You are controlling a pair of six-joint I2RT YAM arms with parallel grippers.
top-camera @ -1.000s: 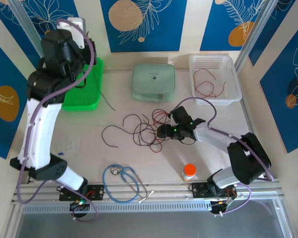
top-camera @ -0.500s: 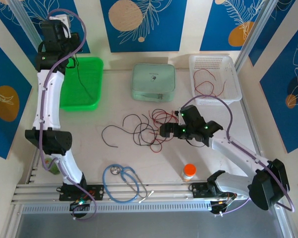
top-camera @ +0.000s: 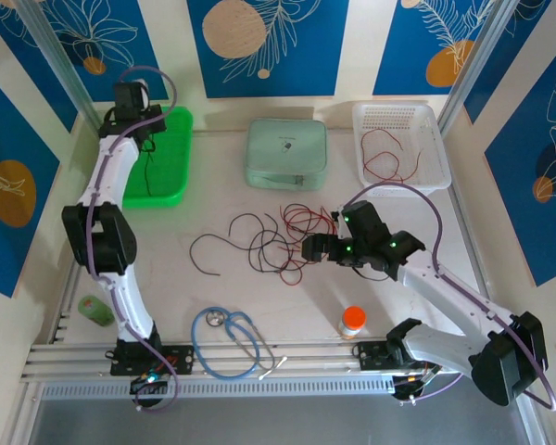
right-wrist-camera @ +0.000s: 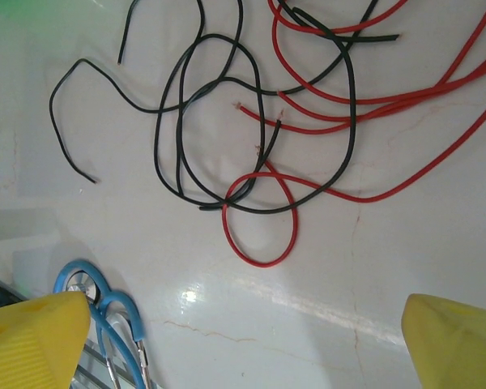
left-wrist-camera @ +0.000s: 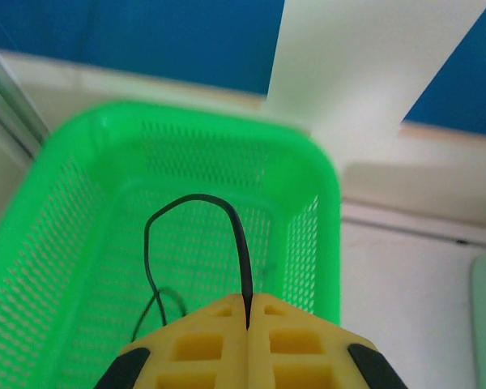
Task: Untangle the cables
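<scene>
A tangle of black and dark red cables (top-camera: pixel 273 239) lies on the table's middle. My right gripper (top-camera: pixel 320 237) hovers just right of it, open, with nothing between its yellow fingertips (right-wrist-camera: pixel 34 334). Its wrist view looks down on a red loop (right-wrist-camera: pixel 260 219) crossed by black cables (right-wrist-camera: pixel 178 146). My left gripper (top-camera: pixel 146 137) is over the green basket (top-camera: pixel 171 190) at the back left, shut on a black cable (left-wrist-camera: pixel 236 231) pinched between its yellow pads (left-wrist-camera: pixel 202 344). That cable arcs up and hangs down into the basket (left-wrist-camera: pixel 81 203).
A white basket (top-camera: pixel 426 116) at the back right holds red cables (top-camera: pixel 389 159). A pale green case (top-camera: pixel 287 153) sits at the back centre. A blue stethoscope (top-camera: pixel 227 338) and an orange-capped bottle (top-camera: pixel 352 320) stand near the front rail.
My left arm has come down over the green basket with the black cable. The right gripper has opened wider and its arm has swung out to the right.
</scene>
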